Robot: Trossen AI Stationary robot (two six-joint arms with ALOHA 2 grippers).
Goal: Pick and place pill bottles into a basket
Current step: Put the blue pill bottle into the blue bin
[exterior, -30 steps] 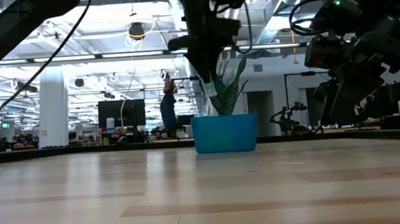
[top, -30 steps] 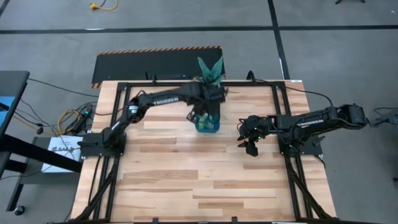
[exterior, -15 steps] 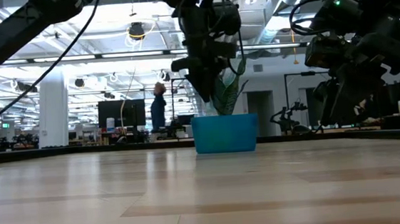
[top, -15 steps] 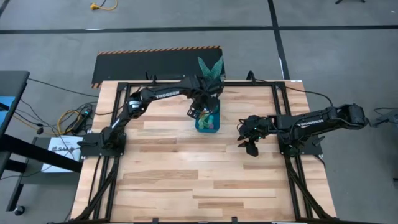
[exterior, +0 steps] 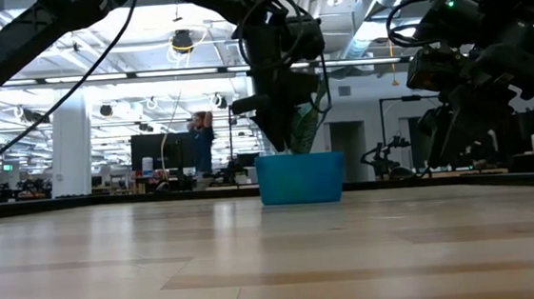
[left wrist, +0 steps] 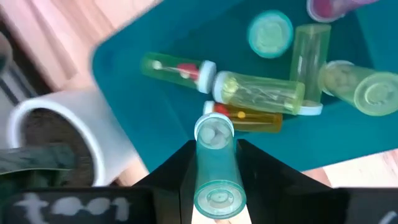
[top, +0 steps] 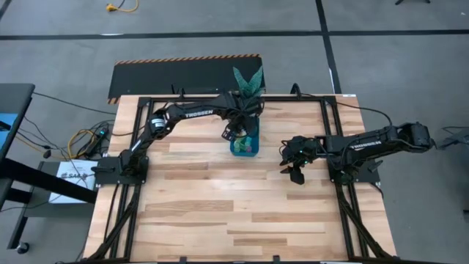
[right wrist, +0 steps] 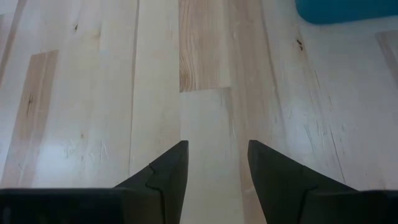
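I've got the left tool [left wrist: 214, 163] clamped on a teal pill bottle [left wrist: 214, 168] directly over the basket [left wrist: 155, 99], bottle's long axis pointing down into it at the other bottles, right tool [right wrist: 214, 163] spread idle over the desk [right wrist: 93, 93].

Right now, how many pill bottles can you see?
8: one translucent green pill bottle held in the left gripper over the teal-blue rectangular basket; seven inside it, one of them pink. More may be hidden.
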